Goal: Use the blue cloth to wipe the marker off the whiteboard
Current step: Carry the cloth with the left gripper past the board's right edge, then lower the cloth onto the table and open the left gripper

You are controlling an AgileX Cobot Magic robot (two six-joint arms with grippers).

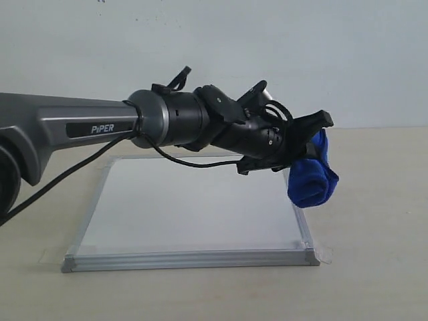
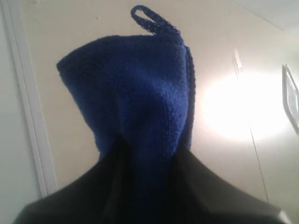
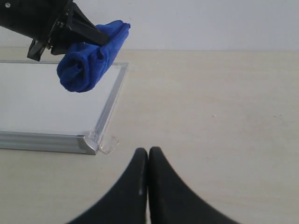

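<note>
Left fingers (image 1: pixel 319 122) are clamping the blue cloth (image 1: pixel 311 180), which is hanging rolled up in the air, with the whiteboard (image 1: pixel 194 207) edge lying right below them. Right fingers (image 3: pixel 135 177) are sitting pressed together holding nothing, tabletop (image 3: pixel 210 116) underneath, board corner just ahead.

**Whiteboard flat on a pale table**

The table (image 1: pixel 374 267) is a pale beige, matte surface that extends past the whiteboard (image 1: pixel 194 207) on every side in view. The whiteboard lies flat on the table with its white face up, bounded by a thin silver frame with grey corner pieces. At the whiteboard's near right corner, as the exterior view shows it, a small clear tab of tape (image 3: pixel 108 143) sticks out onto the table, touching the corner piece. Beyond the whiteboard's far edge the table meets a plain pale wall (image 1: pixel 334 53).
</note>
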